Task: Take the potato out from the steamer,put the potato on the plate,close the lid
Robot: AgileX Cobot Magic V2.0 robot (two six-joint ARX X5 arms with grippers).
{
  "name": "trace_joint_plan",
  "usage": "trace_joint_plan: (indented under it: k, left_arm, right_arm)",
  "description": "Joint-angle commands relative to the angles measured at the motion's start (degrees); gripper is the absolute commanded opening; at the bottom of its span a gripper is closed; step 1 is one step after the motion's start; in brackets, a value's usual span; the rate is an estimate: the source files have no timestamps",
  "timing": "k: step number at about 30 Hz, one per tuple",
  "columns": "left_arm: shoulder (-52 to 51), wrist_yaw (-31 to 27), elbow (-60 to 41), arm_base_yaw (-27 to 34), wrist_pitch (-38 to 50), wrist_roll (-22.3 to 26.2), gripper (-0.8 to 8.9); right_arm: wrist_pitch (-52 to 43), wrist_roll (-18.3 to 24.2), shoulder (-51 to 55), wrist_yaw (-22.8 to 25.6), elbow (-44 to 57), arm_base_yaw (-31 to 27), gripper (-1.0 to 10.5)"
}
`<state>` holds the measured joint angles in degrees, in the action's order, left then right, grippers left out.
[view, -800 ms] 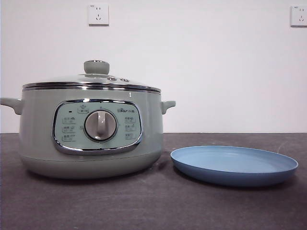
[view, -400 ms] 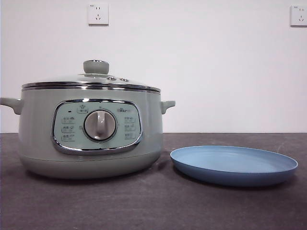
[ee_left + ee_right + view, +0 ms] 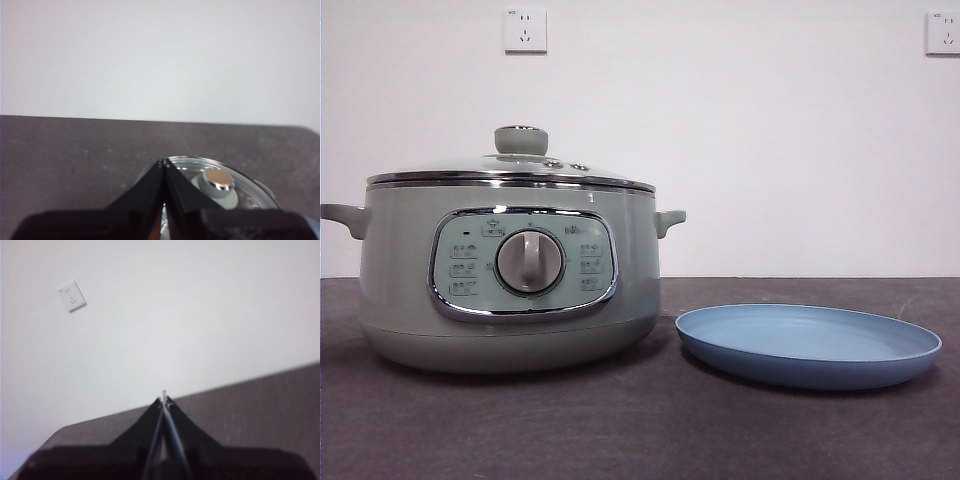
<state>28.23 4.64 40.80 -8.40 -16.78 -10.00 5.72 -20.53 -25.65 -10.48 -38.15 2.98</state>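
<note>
The sage-green steamer [image 3: 510, 285] stands at the left of the table with its glass lid [image 3: 520, 165] on it. The light-blue plate [image 3: 808, 345] lies empty to its right. The potato is hidden. My left gripper [image 3: 163, 163] is shut and empty, above and short of the lid [image 3: 220, 182], whose green knob shows just past the tips. My right gripper [image 3: 163, 399] is shut and empty, pointing at the far wall above the table. Neither arm shows in the front view.
The dark table [image 3: 640, 430] runs to a white wall with two sockets [image 3: 525, 30]. A socket [image 3: 73, 296] also shows in the right wrist view.
</note>
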Motion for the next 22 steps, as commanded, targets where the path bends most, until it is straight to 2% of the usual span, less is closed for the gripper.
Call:
trace_joint_plan:
  k: [1, 4, 8, 11, 15, 18, 20, 21, 22]
  left_arm:
    - [7.4, 0.1, 8.7, 0.2, -3.9, 5.3, -0.06]
    - [14.6, 0.2, 17.6, 0.2, -8.8, 6.2, -0.06]
    - [22.8, 3.0, 28.5, 0.2, -15.4, 10.2, -0.05]
    - [28.1, 9.2, 35.8, 0.2, -20.5, 11.1, -0.05]
    - [33.8, 21.0, 42.8, 0.2, -25.1, 12.0, -0.05]
    - [36.2, 27.1, 45.1, 0.2, -26.4, 12.0, -0.04]
    - [37.2, 28.5, 45.5, 0.1, -26.3, 12.0, 0.03]
    - [37.5, 28.5, 45.5, 0.1, -26.2, 12.0, 0.14]
    - [37.8, 28.4, 45.5, 0.2, -26.3, 11.9, 0.68]
  right_arm:
    - [1.5, 6.5, -6.0, -0.2, -8.4, 0.1, -0.1]
    - [4.0, 12.3, -12.3, -4.2, -17.0, 0.1, -0.1]
    - [8.7, 16.6, -20.9, -11.0, -27.8, 0.1, -0.1]
    - [14.5, 18.8, -27.9, -16.8, -35.8, 0.1, -0.1]
    - [26.3, 22.5, -37.3, -26.2, -45.9, 0.6, -0.1]
    - [33.7, 24.7, -42.4, -29.4, -50.6, 1.5, 0.0]
    - [36.2, 25.0, -44.7, -30.1, -52.1, 1.7, 0.1]
    - [36.7, 25.0, -45.5, -29.9, -52.3, 1.7, 0.5]
    - [36.9, 25.0, -46.1, -29.9, -52.3, 1.7, 1.3]
